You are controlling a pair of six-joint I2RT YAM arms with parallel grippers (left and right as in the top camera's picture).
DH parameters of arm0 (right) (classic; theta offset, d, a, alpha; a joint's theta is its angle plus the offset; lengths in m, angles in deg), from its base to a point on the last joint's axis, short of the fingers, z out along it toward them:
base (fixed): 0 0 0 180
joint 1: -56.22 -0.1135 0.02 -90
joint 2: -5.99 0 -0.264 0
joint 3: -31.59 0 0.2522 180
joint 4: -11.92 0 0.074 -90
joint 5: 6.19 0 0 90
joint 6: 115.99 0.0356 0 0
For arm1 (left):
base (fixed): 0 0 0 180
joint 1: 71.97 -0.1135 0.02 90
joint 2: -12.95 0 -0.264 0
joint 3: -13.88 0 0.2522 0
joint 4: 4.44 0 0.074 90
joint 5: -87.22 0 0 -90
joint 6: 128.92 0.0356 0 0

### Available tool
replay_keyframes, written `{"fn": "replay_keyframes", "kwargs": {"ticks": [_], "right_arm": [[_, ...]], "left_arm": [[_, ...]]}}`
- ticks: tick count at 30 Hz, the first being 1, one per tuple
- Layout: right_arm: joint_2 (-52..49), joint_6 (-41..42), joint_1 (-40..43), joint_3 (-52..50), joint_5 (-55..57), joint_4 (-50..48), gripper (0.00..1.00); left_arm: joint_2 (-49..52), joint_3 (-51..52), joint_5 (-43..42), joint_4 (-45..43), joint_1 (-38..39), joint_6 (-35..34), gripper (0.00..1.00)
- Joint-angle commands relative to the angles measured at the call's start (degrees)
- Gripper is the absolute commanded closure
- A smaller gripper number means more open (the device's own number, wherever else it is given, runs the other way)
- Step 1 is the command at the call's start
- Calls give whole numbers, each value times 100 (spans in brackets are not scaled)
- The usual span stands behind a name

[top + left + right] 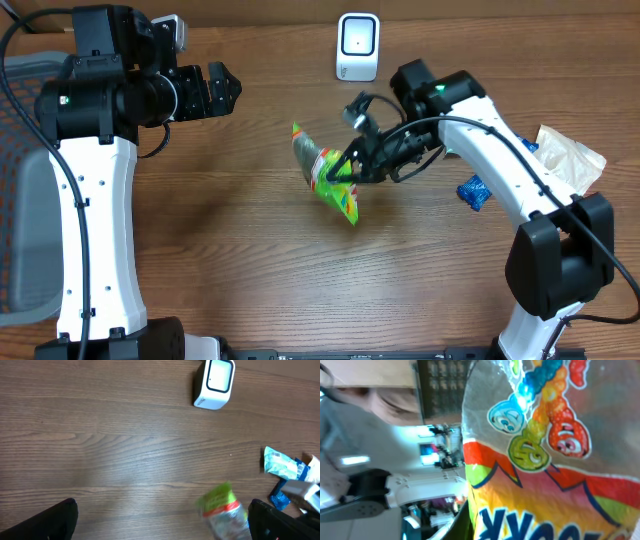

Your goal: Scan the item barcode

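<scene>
**Bag pinched in right pincer, not yet presented to scanner**

My right pincer (352,170) is pressed together on the bag (328,172). It grips one edge, so most of the film hangs free and either face can be turned out. The bag is tilted and sits on my side of the scanner (357,46), slightly to its left, near it but apart.

My wrist view shows only the cartoon print side, with no barcode visible. I judge the code is on the other face or hidden, so the next move is to let the bag go onto the table.

My left pincer (222,90) is spread wide and empty, well left of the scanner, probably parked clear of the scan path. A blue packet (473,192) lies to the right of the scanner on my side, well apart from it.
</scene>
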Motion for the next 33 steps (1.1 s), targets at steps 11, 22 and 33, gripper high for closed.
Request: {"fn": "replay_keyframes", "kwargs": {"ticks": [11,22,33], "right_arm": [[-321,1781,1360,-1475,3018,-1958,66],[-214,-420,1185,376,4767,-1591,0],[-892,-2459,140,354,5077,-2131,0]], "left_arm": [[-4,-17,-4,-7,37,-79,0],[-4,-17,-4,-4,37,-79,1],[-2,-17,-4,-4,37,-76,0]]}}
